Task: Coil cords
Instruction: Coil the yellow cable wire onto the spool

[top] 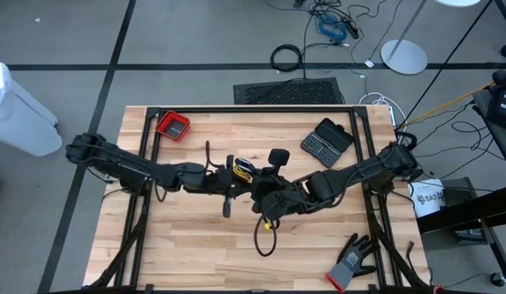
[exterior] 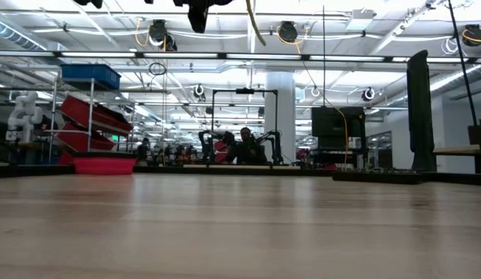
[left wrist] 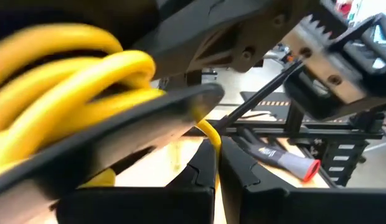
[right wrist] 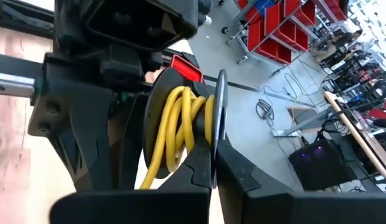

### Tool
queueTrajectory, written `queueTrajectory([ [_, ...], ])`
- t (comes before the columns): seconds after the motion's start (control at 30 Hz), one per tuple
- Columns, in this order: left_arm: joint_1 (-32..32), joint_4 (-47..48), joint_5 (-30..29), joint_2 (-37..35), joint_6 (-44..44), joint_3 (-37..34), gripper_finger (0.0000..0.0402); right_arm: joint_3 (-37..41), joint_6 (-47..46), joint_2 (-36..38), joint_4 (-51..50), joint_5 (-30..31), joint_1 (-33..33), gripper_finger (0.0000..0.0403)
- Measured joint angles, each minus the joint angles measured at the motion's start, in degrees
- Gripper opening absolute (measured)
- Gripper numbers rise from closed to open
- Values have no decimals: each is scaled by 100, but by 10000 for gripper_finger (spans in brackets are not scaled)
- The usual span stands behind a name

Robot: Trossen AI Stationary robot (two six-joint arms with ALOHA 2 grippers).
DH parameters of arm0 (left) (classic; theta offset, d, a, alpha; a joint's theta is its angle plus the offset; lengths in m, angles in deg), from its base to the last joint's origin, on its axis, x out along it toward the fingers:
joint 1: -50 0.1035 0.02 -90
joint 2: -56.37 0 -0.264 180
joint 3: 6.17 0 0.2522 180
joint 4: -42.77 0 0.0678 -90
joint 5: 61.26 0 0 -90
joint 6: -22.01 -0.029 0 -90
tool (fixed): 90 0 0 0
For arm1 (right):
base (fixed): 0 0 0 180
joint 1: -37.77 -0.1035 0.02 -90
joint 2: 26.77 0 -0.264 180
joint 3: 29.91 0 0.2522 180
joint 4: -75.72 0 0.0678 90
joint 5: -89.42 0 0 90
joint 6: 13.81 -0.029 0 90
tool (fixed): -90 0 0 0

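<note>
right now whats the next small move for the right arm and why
Probably hold the spool steady while the left arm guides one more wrap onto it: the yellow cord is already partly wound there, the right end effector is shut on the spool's rim, and a loose tail hangs below both arms.

The yellow cord (right wrist: pixel 180 124) is wound in several loops around a dark spool held above mid-table; the black cord (top: pixel 259 237) hangs below in a loop.
</note>
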Motion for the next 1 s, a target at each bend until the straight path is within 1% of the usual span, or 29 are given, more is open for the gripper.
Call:
queueTrajectory([
  [0.27,37,35,-174,106,-44,0,3,0,-106,0,-97,-195,2,0],
  [0.47,33,65,-323,115,-150,0,4,-2,-354,2,-255,-315,9,0],
  [0.73,33,213,-522,115,-160,0,47,-11,-384,31,-325,-338,-2,0],
  [1.0,33,258,-558,115,-160,0,54,-11,-371,39,-365,-342,-11,0],
])
